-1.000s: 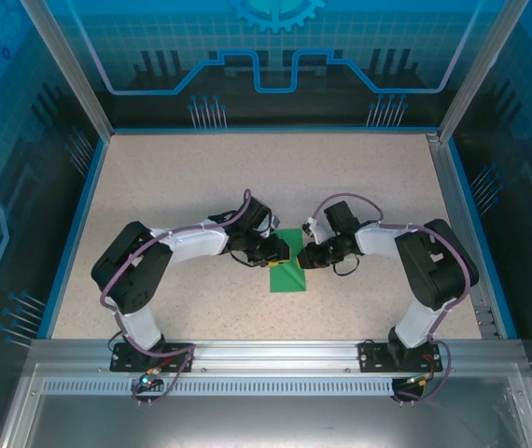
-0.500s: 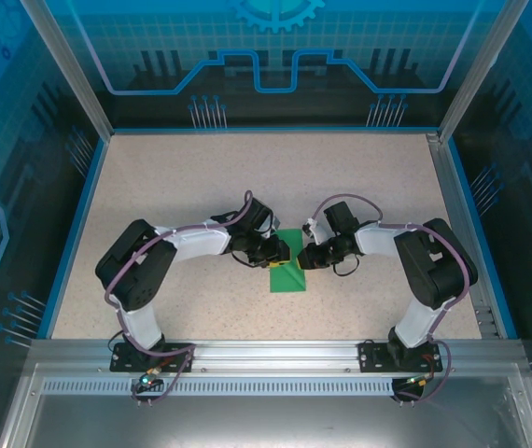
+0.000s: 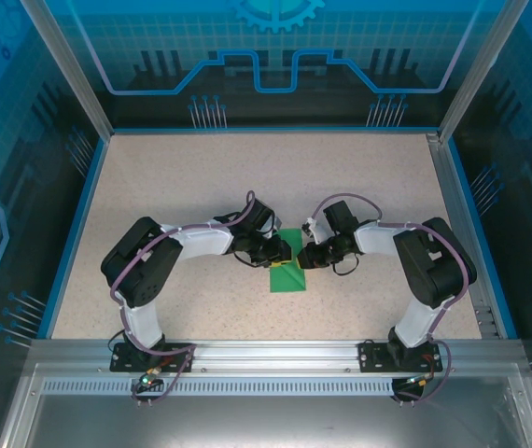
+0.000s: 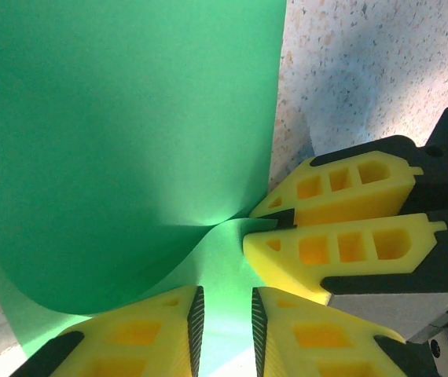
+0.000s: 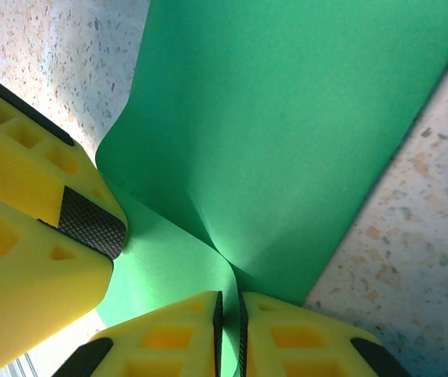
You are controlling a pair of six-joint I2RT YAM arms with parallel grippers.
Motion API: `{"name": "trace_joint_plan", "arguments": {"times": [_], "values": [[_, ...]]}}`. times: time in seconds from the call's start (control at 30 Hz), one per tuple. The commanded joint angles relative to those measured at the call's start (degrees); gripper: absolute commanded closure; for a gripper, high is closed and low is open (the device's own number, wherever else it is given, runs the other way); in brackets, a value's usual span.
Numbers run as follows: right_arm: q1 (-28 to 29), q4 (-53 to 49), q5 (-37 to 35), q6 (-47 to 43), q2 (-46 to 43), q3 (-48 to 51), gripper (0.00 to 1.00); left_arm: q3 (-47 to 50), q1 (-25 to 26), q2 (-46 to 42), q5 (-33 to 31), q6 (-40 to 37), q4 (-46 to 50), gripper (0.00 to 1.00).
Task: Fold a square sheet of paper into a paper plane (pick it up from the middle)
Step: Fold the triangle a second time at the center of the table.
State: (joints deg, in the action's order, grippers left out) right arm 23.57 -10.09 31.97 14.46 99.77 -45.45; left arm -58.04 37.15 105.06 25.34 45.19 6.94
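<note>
Top view: square sheet of paper lies on the table between my arms. My left gripper and right gripper meet over its far half, grip unreadable there. Right wrist cam: right fingers clenched on a raised crease of the green. Left wrist cam: left fingers narrowly parted, paper in the gap, can't tell if they bite.

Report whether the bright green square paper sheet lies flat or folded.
Partly folded: the bright green square sheet of paper curves up off the speckled table, its crease pinched in the right gripper.
</note>
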Motion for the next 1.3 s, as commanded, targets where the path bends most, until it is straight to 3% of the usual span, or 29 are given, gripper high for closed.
{"name": "trace_joint_plan", "arguments": {"times": [0.0, 0.87, 1.0, 1.13, 1.27], "values": [[-1.0, -1.2, -0.2, -0.8, 1.2, -1.0, 0.84, -0.4, 0.6, 0.5, 1.4, 1.3, -0.6, 0.73], [-1.0, -1.5, -0.1, -0.4, 0.8, -1.4, 0.83, 4.4, 0.5, 3.9, -0.6, 2.0, -3.2, 0.75], [-1.0, -2.4, 1.3, 0.8, -3.2, -1.8, 0.77, 4.6, 0.5, 3.6, -1.3, 1.6, -2.4, 0.75], [-1.1, -5.9, -2.5, 1.6, -9.3, -1.7, 0.68, 4.5, 0.5, 3.6, -1.5, 1.4, -2.4, 0.75], [-1.0, -5.9, -0.1, 3.7, -13.4, 0.9, 0.71, 4.3, 0.6, 3.6, -1.5, 1.3, -2.4, 0.76]]}}
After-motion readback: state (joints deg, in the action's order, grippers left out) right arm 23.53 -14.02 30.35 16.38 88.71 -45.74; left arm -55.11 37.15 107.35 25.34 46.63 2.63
